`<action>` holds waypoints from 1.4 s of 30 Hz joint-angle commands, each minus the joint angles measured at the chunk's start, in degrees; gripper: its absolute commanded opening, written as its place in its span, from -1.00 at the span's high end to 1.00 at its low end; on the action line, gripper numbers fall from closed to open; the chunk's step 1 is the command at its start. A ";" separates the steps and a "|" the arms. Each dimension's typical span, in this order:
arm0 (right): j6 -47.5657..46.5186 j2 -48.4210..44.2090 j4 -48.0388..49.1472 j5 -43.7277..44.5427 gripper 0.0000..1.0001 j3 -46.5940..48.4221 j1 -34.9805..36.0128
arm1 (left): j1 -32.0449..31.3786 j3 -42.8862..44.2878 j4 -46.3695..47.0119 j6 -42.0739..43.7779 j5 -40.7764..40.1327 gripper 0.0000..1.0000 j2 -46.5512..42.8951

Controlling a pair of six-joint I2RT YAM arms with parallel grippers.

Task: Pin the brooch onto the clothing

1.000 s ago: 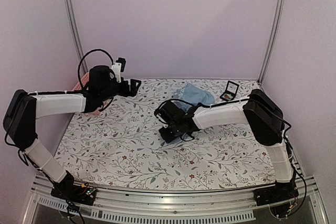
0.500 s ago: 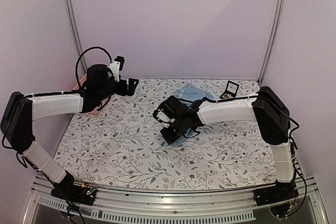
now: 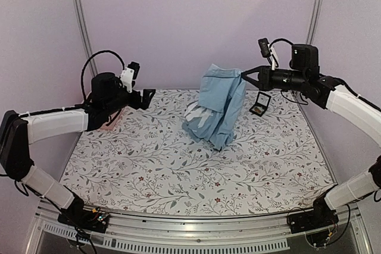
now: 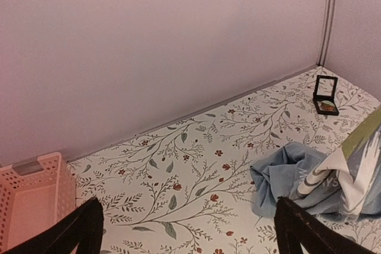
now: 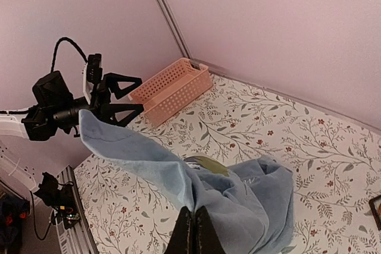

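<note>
Shirt [image 3: 217,105] partly lifted off the tabletop [image 3: 149,159].
The right end effector [image 3: 245,76], low at mid-table a second ago, now clamps the shirt's top edge aloft. The left end effector [image 3: 147,96] is spread and empty. The brooch [image 4: 327,106] lies in its case [image 3: 261,103]; pinning not begun.

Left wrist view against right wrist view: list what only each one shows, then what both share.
Left wrist only: the brooch lying in the open black case. Right wrist only: the right tool shut on the T-shirt, holding it up, and the left tool seen from outside, open and empty. Both: the T-shirt, the pink basket and the floral table.
</note>
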 commanded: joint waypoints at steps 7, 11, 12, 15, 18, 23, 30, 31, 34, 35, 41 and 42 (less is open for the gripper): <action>9.54 -6.30 -0.15 -2.53 1.00 -22.75 -15.98 | -12.83 3.81 -9.55 13.27 21.90 -0.92 10.82; 11.07 -6.64 -0.15 -2.29 1.00 -23.80 -20.14 | -15.98 7.86 -16.50 16.16 25.11 -0.64 19.15; 10.95 -6.39 -0.20 -2.16 1.00 -23.60 -20.42 | -16.49 8.71 -17.18 16.43 25.83 -0.57 21.03; 10.68 -4.93 -0.31 -0.98 1.00 -22.73 -20.75 | -17.86 11.14 -18.23 17.40 27.68 -0.46 25.62; 10.47 -3.18 -0.30 -0.14 1.00 -21.64 -20.92 | -18.83 14.09 -18.35 17.41 26.82 -0.43 29.43; 10.33 -1.24 0.51 -1.64 1.00 -19.89 -20.90 | -20.28 20.33 -16.02 15.73 20.00 -0.57 36.28; 9.83 -2.87 0.60 -1.70 1.00 -20.33 -20.89 | -20.15 28.86 -17.79 15.80 9.64 -0.48 44.69; 9.68 -3.14 0.44 -1.78 1.00 -20.35 -20.88 | -20.10 28.84 -17.29 15.98 9.34 -0.36 45.01; 9.30 -4.27 -0.24 -1.58 1.00 -20.08 -20.91 | -19.97 27.68 -14.32 15.14 9.24 0.41 44.63; 8.99 -4.81 -0.44 -1.61 1.00 -19.77 -20.88 | -19.78 27.12 -13.21 14.54 9.32 0.82 43.92; 5.23 -7.62 -3.99 -4.84 1.00 -13.15 -20.88 | -17.68 23.04 -14.05 13.71 7.14 1.00 31.44; 3.42 -7.98 -5.26 -5.99 1.00 -10.91 -20.91 | -17.23 23.16 -16.09 14.19 6.24 1.00 28.48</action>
